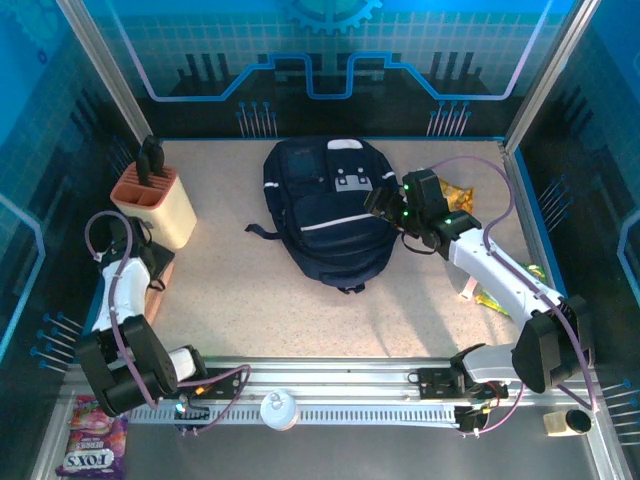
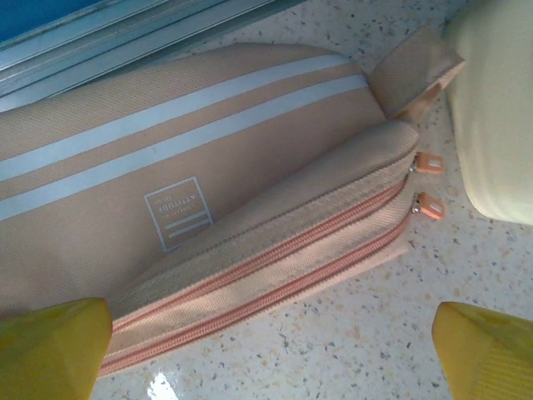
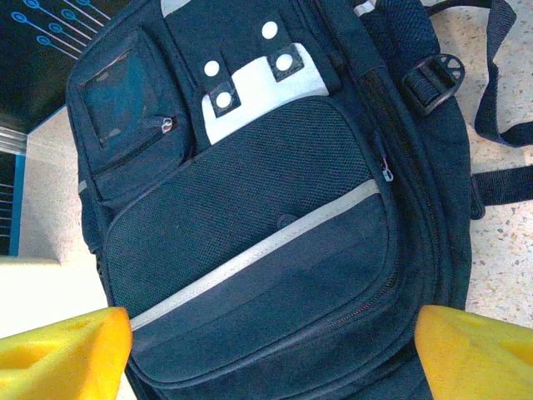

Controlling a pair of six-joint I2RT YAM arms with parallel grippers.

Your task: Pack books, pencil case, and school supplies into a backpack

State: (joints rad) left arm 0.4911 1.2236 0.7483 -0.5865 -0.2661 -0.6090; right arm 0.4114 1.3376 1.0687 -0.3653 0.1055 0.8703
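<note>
Overhead view: the backpack [image 1: 330, 215] lies flat near the middle of the worktop [image 1: 240, 290], front panel up. The right gripper [image 1: 383, 203] sits at the backpack's right edge, toward its top end. A crinkly yellow snack bag [image 1: 455, 192] lies just behind the right arm. At the left side a peach-and-cream knife block [image 1: 155, 200] stands upright with black handles showing. The left arm is folded in front of it, wrist turned down toward the worktop.

Left wrist view: this adds detail the overhead view cannot resolve. The pencil case [image 2: 208, 192], pale pink with two white stripes and a small printed label, lies on the worktop. Its two zips are closed and their orange pulls [image 2: 427, 163] sit at the end nearest the knife block's cream wall. The left gripper [image 2: 266, 350] is spread wide and grips nothing. The case runs diagonally ahead of it, with its near edge by the left-hand fingertip [image 2: 50, 346]. Contact there cannot be confirmed. The other fingertip is over bare worktop.

Right wrist view: this looks close onto the backpack's front, showing a mesh pocket, a grey stripe, a white patch with round snaps and a side buckle. All visible zips are closed. The right gripper's yellow fingertips [image 3: 62, 354] stand wide apart with nothing held, and the backpack's lower front pocket lies between and beyond them.
</note>
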